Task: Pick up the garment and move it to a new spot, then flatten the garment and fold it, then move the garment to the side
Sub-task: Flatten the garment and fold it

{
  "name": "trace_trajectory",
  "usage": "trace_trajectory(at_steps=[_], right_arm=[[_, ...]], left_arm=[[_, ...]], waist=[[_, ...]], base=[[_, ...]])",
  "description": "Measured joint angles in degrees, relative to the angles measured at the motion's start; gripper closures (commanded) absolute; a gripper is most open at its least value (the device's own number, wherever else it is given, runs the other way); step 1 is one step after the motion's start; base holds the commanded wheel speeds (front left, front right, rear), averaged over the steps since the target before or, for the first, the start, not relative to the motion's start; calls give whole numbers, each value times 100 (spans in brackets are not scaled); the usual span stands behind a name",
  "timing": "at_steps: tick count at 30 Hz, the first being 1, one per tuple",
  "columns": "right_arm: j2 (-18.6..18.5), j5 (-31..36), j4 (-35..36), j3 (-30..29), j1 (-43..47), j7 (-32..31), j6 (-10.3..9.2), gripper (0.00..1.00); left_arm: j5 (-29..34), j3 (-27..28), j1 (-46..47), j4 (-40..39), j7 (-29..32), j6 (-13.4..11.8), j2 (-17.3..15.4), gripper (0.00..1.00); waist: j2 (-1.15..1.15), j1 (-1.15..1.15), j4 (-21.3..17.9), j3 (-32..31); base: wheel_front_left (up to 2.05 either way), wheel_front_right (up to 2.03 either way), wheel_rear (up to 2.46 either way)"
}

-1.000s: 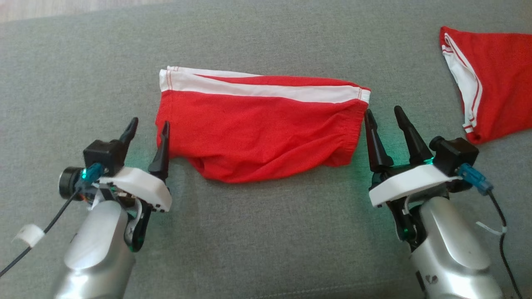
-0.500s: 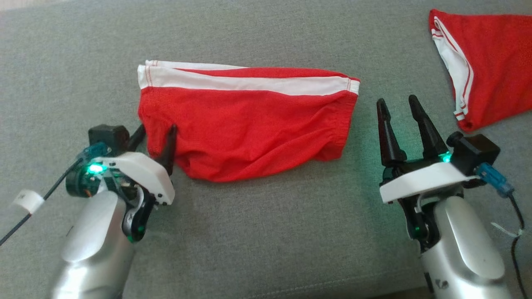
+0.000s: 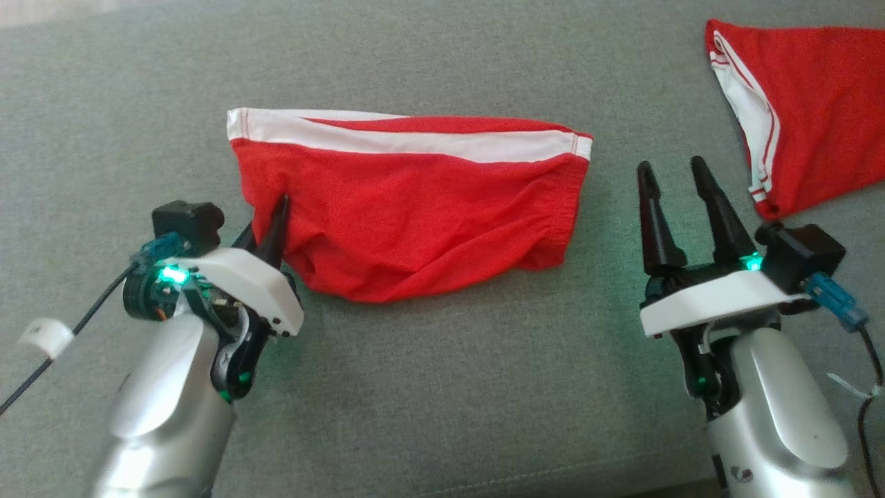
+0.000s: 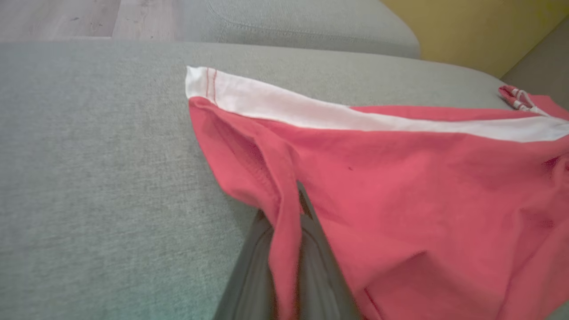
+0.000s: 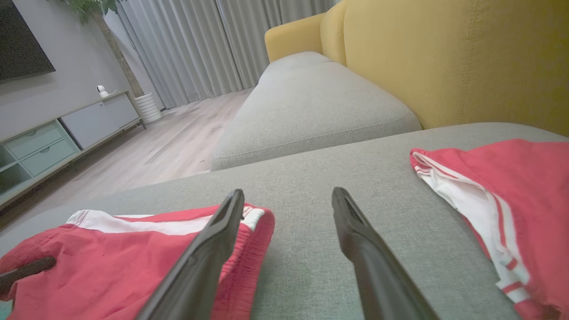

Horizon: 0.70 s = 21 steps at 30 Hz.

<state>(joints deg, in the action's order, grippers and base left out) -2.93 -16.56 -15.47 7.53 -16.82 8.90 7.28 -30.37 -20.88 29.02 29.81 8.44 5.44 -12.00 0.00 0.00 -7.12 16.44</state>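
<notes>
The garment (image 3: 415, 207), red shorts with a white side stripe, lies folded on the grey sofa cushion (image 3: 442, 401). My left gripper (image 3: 273, 214) is at its lower left edge, shut on a pinched fold of red cloth. In the left wrist view that fold runs down between the dark fingers of the left gripper (image 4: 298, 200), with the garment (image 4: 400, 178) spreading off to the right. My right gripper (image 3: 674, 173) stands open a short way right of the waistband end, touching nothing. In the right wrist view the right gripper (image 5: 288, 195) has bare cushion between its fingers and the garment (image 5: 111, 253) at lower left.
A second red and white garment (image 3: 809, 104) lies at the far right of the cushion, close to my right gripper, and the right wrist view has that second garment (image 5: 511, 186) too. A yellow backrest (image 5: 444, 58) rises behind it. Wooden floor (image 5: 155, 142) and a low cabinet (image 5: 53, 142) lie beyond the cushion's edge.
My left gripper moved in onto the garment's left edge and shut on the cloth. My right gripper stayed open and now stands farther from the waistband. The head camera shifted slightly.
</notes>
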Motion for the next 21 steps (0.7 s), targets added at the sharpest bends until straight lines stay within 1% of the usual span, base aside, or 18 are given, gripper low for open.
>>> trace_trajectory(at_steps=[4, 7, 10, 11, 14, 15, 16, 17, 21], right_arm=[[0, 2, -1, -137, 58, -1, 0, 0], [2, 55, -3, -285, 240, -2, 0, 0], [7, 91, -1, -402, 398, -56, 0, 0], [7, 101, 24, -453, 456, -71, 0, 0], [10, 101, 56, -467, 475, -141, 0, 0], [12, 101, 79, -467, 475, -177, 0, 0], [12, 102, 88, -467, 475, -186, 0, 0], [13, 103, 94, -467, 475, -188, 0, 0], [13, 147, 111, -476, 477, -248, 0, 0]], left_arm=[[-97, 49, -137, -222, -107, -48, 1, 100], [-198, 70, -512, -519, -148, -111, 0, 100], [-240, 67, -1015, -837, -140, -223, -7, 100], [-276, 67, -1293, -1014, -92, -315, -10, 100], [-311, 67, -1519, -1185, -45, -432, -9, 100], [-311, 66, -1545, -1207, -45, -449, -10, 86], [-310, 66, -1547, -1225, -47, -485, -9, 56], [-296, 64, -1544, -1257, -82, -508, -9, 0], [-73, 53, -1541, -1350, -420, -614, -9, 0]], waist=[[0, 0, 66, -115], [0, 0, 174, -233], [0, -1, 309, -338], [0, -1, 397, -398], [0, -1, 502, -467], [0, -1, 522, -482], [0, -1, 538, -493], [0, -1, 548, -502], [0, -1, 572, -564]], base=[[0, 0, 0], [0, 0, 0], [0, 0, 0], [0, 0, 0], [0, 0, 0], [0, 0, 0], [0, 0, 0], [0, 0, 0], [0, 0, 0]])
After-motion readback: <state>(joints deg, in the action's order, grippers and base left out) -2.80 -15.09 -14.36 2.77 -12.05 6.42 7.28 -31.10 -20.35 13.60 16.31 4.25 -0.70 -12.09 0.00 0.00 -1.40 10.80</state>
